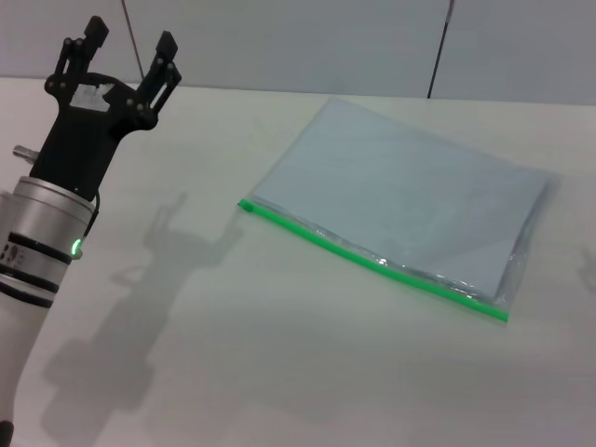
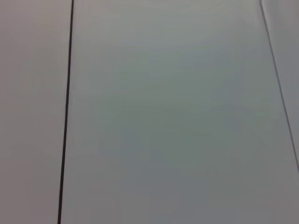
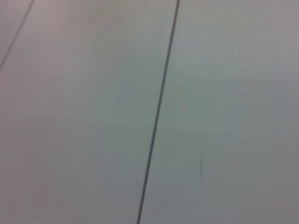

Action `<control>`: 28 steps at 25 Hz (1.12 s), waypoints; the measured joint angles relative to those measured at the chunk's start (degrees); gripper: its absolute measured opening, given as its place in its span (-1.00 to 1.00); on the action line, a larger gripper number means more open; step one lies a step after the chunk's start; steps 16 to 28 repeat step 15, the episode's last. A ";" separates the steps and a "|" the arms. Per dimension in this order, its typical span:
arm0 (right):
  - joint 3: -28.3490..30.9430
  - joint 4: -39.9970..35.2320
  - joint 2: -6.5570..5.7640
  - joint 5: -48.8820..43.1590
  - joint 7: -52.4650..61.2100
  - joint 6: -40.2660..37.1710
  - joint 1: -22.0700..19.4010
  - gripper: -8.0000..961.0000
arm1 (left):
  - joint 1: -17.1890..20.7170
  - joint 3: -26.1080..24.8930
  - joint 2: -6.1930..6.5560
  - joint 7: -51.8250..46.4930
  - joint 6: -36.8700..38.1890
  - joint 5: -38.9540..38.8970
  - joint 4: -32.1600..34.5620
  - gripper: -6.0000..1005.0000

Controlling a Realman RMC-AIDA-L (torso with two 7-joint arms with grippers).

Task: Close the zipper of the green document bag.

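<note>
The green document bag [image 1: 410,200], a flat pale blue-grey pouch, lies on the white table [image 1: 242,354] right of centre in the head view. Its bright green zipper [image 1: 372,261] runs along the long edge nearest me, from a small tab at the left end [image 1: 247,206] to the right corner. My left gripper [image 1: 126,56] is raised at the far left, well clear of the bag, its black fingers [image 1: 166,58] spread open and holding nothing. My right gripper does not show in any view. Both wrist views show only wall panels.
Pale wall panels [image 1: 307,37] with thin dark seams [image 2: 65,140] stand behind the table. The left arm's shadow [image 1: 158,279] falls on the table left of the bag.
</note>
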 joint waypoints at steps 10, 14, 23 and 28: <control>-1.91 -1.13 0.12 -0.23 0.41 0.01 1.11 0.72 | -0.41 0.11 -0.08 -0.55 -0.44 -0.06 -0.12 0.68; -2.34 -1.13 0.10 -0.22 0.43 -0.01 1.25 0.72 | -0.43 0.09 -0.09 -0.59 -0.44 -0.06 -0.21 0.68; -2.42 -1.14 0.10 -0.22 0.43 -0.02 1.31 0.72 | -0.44 0.09 -0.09 -0.59 -0.44 -0.06 -0.21 0.68; -2.42 -1.14 0.10 -0.22 0.43 -0.02 1.31 0.72 | -0.44 0.09 -0.09 -0.59 -0.44 -0.06 -0.21 0.68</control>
